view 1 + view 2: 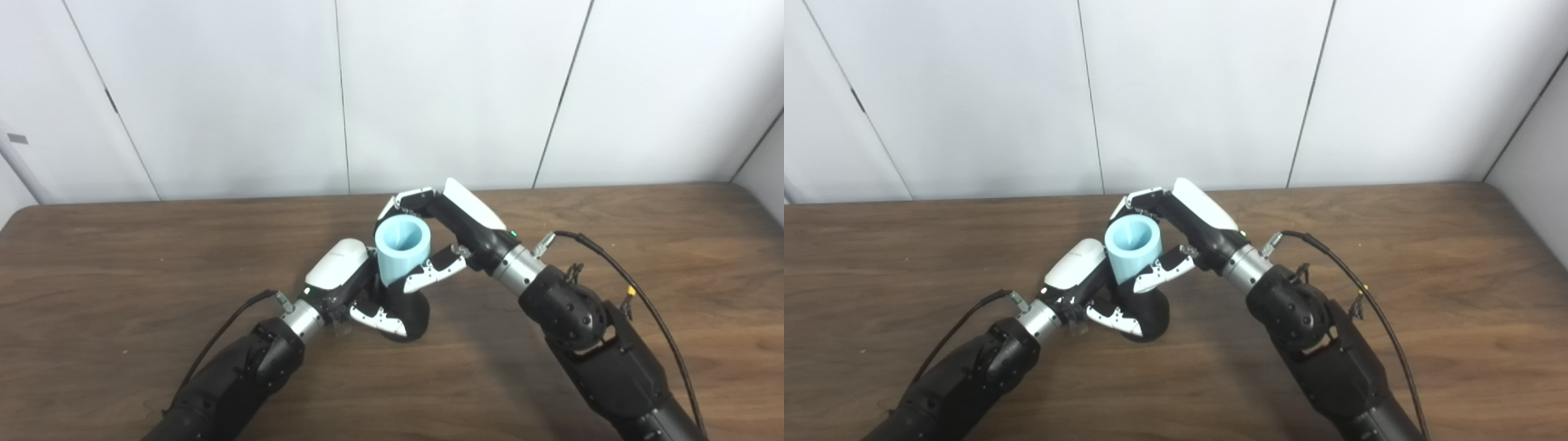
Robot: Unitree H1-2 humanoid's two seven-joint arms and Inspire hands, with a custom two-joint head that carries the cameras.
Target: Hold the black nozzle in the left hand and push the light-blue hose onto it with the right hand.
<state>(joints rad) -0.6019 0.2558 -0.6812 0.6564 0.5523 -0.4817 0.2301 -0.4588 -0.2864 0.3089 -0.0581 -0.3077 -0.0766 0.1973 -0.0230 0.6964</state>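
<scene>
Hose [401, 248] atop nozzle [411, 312], hands [343, 275] [456, 220] clasped.

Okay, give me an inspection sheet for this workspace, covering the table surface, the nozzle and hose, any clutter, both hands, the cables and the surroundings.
Surface: brown wooden table, bare wood around the work.
Job's things: light-blue hose stands upright on the black nozzle, open end up; the nozzle's base rests on the table.
Clutter: nothing seen.
Hands: left hand shut on the nozzle, low down; right hand shut on the hose, fingers wrapped around its wall.
Cables: a black cable loops along the right forearm; another black one runs along the left forearm. Neither touches the parts.
Surroundings: white panelled wall behind the table.
</scene>
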